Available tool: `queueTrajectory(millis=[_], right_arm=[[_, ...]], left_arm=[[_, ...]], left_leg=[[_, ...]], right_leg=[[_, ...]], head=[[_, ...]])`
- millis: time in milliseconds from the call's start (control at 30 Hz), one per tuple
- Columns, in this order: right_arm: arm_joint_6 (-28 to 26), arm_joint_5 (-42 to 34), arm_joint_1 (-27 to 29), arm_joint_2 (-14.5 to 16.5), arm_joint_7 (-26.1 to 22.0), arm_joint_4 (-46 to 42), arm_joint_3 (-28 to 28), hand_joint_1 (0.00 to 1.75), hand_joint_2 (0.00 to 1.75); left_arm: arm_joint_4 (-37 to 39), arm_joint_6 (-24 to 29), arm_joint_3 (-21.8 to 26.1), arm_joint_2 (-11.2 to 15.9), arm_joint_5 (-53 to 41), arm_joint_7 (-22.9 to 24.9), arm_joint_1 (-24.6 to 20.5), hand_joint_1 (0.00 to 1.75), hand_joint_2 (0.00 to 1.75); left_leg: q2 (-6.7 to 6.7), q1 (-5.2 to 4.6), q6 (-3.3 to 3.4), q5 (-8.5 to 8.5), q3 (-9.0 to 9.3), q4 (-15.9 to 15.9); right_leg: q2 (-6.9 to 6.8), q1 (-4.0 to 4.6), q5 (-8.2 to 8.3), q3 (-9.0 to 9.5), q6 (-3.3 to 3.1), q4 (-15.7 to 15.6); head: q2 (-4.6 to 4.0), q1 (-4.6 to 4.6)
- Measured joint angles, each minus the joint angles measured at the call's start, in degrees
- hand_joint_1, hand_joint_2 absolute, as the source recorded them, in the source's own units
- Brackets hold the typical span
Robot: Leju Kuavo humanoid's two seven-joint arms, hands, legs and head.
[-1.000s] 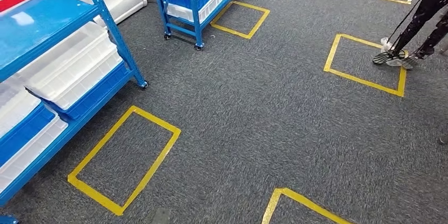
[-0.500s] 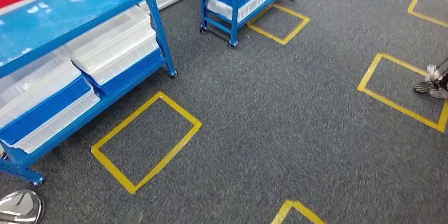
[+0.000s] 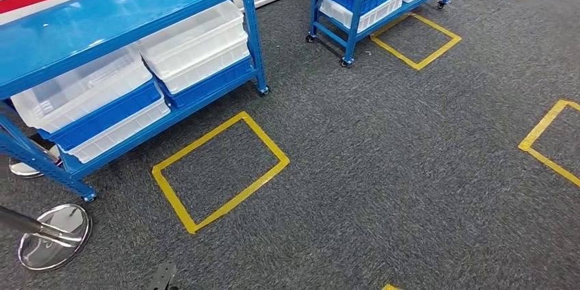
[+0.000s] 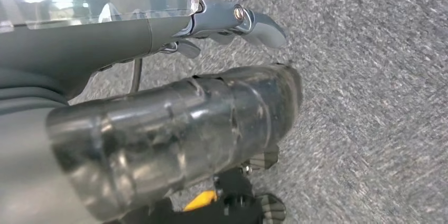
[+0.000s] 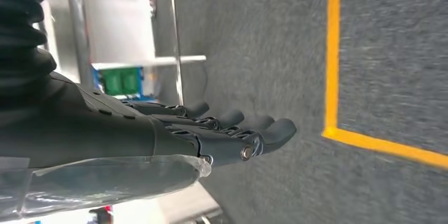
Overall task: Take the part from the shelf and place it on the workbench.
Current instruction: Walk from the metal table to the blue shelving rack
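Hands empty: left hand [image 4: 174, 129] fingers apart, hanging over grey carpet; right hand [image 5: 211, 134] fingers straight, loosely spread, holding nothing. Blue metal shelf [image 3: 123, 9] with white plastic bins [image 3: 198, 44] lies ahead-left, nearer left arm. Part itself not discernible.

My right hand [image 5: 211, 137] extends from the frame's left edge, fingers [image 5: 274, 129] straight and together, holding nothing, above grey carpet [image 5: 253, 39]. Yellow tape [image 5: 333, 49] forms a corner at right. A green box [image 5: 121, 81] sits at left.
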Motion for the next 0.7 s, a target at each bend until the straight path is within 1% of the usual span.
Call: queueTrajectory(millis=[33, 67, 100, 133, 167, 200, 233, 267, 300, 333, 367, 400, 433, 467, 500, 533, 567, 600, 633, 667, 700], right_arm=[[0.00, 0.39, -0.05, 0.02, -0.31, 0.08, -0.16, 0.00, 1.75], [0.00, 0.93, -0.12, 0.03, -0.71, 0.20, -0.34, 0.00, 1.75], [0.00, 1.54, -0.25, 0.05, -1.15, 0.33, -0.57, 0.00, 1.75], [-0.01, 2.14, -0.45, 0.05, -1.54, 0.47, -0.89, 0.00, 1.75], [-0.02, 2.63, -0.66, 0.05, -1.86, 0.58, -1.20, 0.00, 1.75], [-0.08, 3.11, -0.86, 0.05, -2.17, 0.70, -1.50, 0.00, 1.75], [-0.16, 3.59, -1.07, 0.05, -2.47, 0.81, -1.77, 0.00, 1.75], [-0.27, 4.06, -1.25, 0.11, -2.78, 0.99, -1.98, 0.00, 1.75], [-0.43, 4.49, -1.42, 0.16, -3.07, 1.19, -2.23, 0.00, 1.75], [-0.55, 4.78, -1.62, 0.22, -3.28, 1.39, -2.51, 0.00, 1.75], [-0.62, 4.97, -1.85, 0.27, -3.41, 1.57, -2.74, 0.00, 1.75], [-0.68, 5.04, -2.10, 0.27, -3.48, 1.68, -2.93, 0.00, 1.75], [-0.71, 5.10, -2.37, 0.27, -3.50, 1.74, -3.03, 0.00, 1.75], [-0.73, 5.15, -2.58, 0.25, -3.51, 1.80, -3.08, 0.00, 1.75], [-0.79, 5.20, -2.70, 0.24, -3.56, 1.87, -3.14, 0.00, 1.75], [-0.79, 5.24, -2.79, 0.22, -3.62, 1.94, -3.22, 0.00, 1.75], [-0.80, 5.30, -2.79, 0.21, -3.67, 2.03, -3.34, 0.00, 1.75], [-0.80, 5.35, -2.78, 0.21, -3.71, 2.10, -3.51, 0.00, 1.75], [-0.79, 5.40, -2.77, 0.20, -3.71, 2.17, -3.70, 0.00, 1.75], [-0.80, 5.44, -2.76, 0.19, -3.71, 2.23, -3.90, 0.00, 1.75], [-0.80, 5.45, -2.77, 0.17, -3.71, 2.29, -4.06, 0.00, 1.75]], left_arm=[[0.00, -0.03, -0.20, 0.06, 0.16, 0.09, -0.19, 0.00, 0.00], [0.00, -0.07, -0.45, 0.07, 0.43, 0.18, -0.40, 0.00, 0.00], [0.00, -0.08, -0.73, 0.07, 0.77, 0.30, -0.54, 0.00, 0.00], [0.00, -0.08, -1.06, 0.08, 1.18, 0.45, -0.59, 0.00, 0.00], [0.00, -0.07, -1.36, 0.08, 1.50, 0.59, -0.57, 0.00, 0.00], [0.00, -0.07, -1.62, 0.08, 1.78, 0.71, -0.56, 0.00, 0.00], [0.00, -0.07, -1.86, 0.09, 2.08, 0.80, -0.59, 0.00, 0.00], [0.00, -0.07, -2.09, 0.16, 2.39, 0.88, -0.70, 0.00, 0.00], [0.00, -0.08, -2.32, 0.23, 2.68, 0.96, -0.88, 0.00, 0.00], [-0.01, -0.09, -2.57, 0.31, 2.89, 1.02, -1.10, 0.00, 0.00], [-0.01, -0.10, -2.81, 0.40, 3.02, 1.08, -1.27, 0.00, 0.00], [-0.01, -0.10, -2.98, 0.43, 3.04, 1.12, -1.35, 0.00, 0.00], [-0.01, -0.10, -3.10, 0.46, 3.04, 1.15, -1.32, 0.00, 0.00], [0.00, -0.10, -3.15, 0.50, 3.05, 1.17, -1.27, 0.00, 0.00], [0.00, -0.11, -3.19, 0.50, 3.05, 1.19, -1.36, 0.00, 0.00], [-0.01, -0.11, -3.21, 0.49, 3.06, 1.20, -1.56, 0.00, 0.00], [-0.01, -0.13, -3.22, 0.48, 3.06, 1.19, -1.82, 0.00, 0.00], [-0.02, -0.15, -3.23, 0.46, 3.06, 1.19, -2.00, 0.00, 0.00], [-0.02, -0.17, -3.25, 0.45, 3.07, 1.19, -2.03, 0.00, 0.00], [-0.01, -0.21, -3.25, 0.44, 3.07, 1.19, -1.93, 0.00, 0.00], [-0.01, -0.23, -3.27, 0.43, 3.07, 1.19, -1.80, 0.00, 0.00]], left_leg=[[1.78, -0.06, -0.11, -1.30, -1.61, 3.07], [3.10, -0.12, -0.17, -2.80, -3.83, 6.92], [3.73, -0.12, -0.16, -4.02, -6.15, 10.73], [4.01, -0.13, -0.04, -4.39, -8.01, 13.46], [4.14, -0.21, 0.18, -3.62, -8.85, 14.13], [4.30, -0.38, 0.57, -1.82, -8.59, 12.67], [4.84, -0.70, 1.22, 0.70, -7.41, 9.41], [6.19, -1.20, 2.09, 2.60, -5.85, 5.89], [7.64, -1.78, 2.95, 3.74, -4.39, 2.77], [8.79, -2.30, 3.66, 4.05, -3.37, 0.75], [9.31, -2.67, 4.11, 3.63, -2.87, -0.28], [8.81, -2.76, 4.32, 3.42, -2.41, -1.12], [7.98, -2.55, 4.39, 3.39, -1.62, -1.93], [7.22, -2.30, 4.44, 3.45, -0.63, -2.85], [6.47, -1.99, 4.47, 3.52, 0.43, -3.57], [5.72, -1.76, 4.45, 3.55, 1.27, -4.12], [4.93, -1.67, 4.47, 3.42, 1.68, -4.33], [4.05, -1.59, 4.43, 3.19, 1.96, -4.39], [3.18, -1.49, 4.33, 2.85, 2.30, -4.38], [2.32, -1.35, 4.15, 2.44, 2.78, -4.36], [1.47, -1.16, 3.87, 1.95, 3.39, -4.30]], right_leg=[[-0.85, 0.14, -0.15, 0.33, -0.35, -0.18], [-1.67, 0.35, -0.39, 0.61, -0.61, -0.26], [-2.49, 0.57, -0.67, 0.86, -0.81, -0.29], [-3.26, 0.78, -1.01, 1.17, -0.95, -0.29], [-3.95, 0.99, -1.41, 1.57, -1.02, -0.29], [-4.63, 1.20, -1.84, 2.10, -1.05, -0.32], [-5.32, 1.43, -2.33, 2.76, -1.05, -0.37], [-6.00, 1.58, -2.83, 3.35, -1.01, -0.49], [-6.67, 1.71, -3.31, 3.84, -0.84, -0.64], [-7.40, 1.75, -3.68, 4.23, -0.59, -0.89], [-8.10, 1.70, -3.81, 4.71, -0.32, -1.01], [-8.69, 1.66, -3.71, 5.34, 0.01, -1.13], [-8.90, 1.55, -3.63, 5.92, 0.24, -1.08], [-8.06, 1.45, -3.49, 6.27, 0.44, -0.37], [-6.53, 1.31, -3.62, 5.69, 0.65, 1.23], [-4.75, 1.14, -4.21, 4.19, 0.85, 3.86], [-3.12, 0.95, -5.23, 2.00, 1.09, 7.15], [-2.31, 0.75, -6.72, -0.62, 1.39, 10.38], [-2.05, 0.57, -8.09, -2.87, 1.72, 12.53], [-1.98, 0.41, -8.81, -4.45, 2.04, 13.24], [-1.92, 0.24, -8.25, -5.19, 2.37, 12.23]], head=[[0.00, -0.08], [0.00, -0.13], [0.00, -0.15], [0.00, -0.14], [0.00, -0.14], [0.00, -0.15], [0.00, -0.14], [0.00, -0.10], [0.00, -0.07], [0.00, 0.00], [0.00, 0.04], [0.00, 0.04], [0.01, 0.04], [0.00, 0.11], [-0.01, 0.17], [-0.01, 0.24], [-0.01, 0.34], [-0.01, 0.34], [0.00, 0.37], [0.00, 0.38], [0.00, 0.38]])
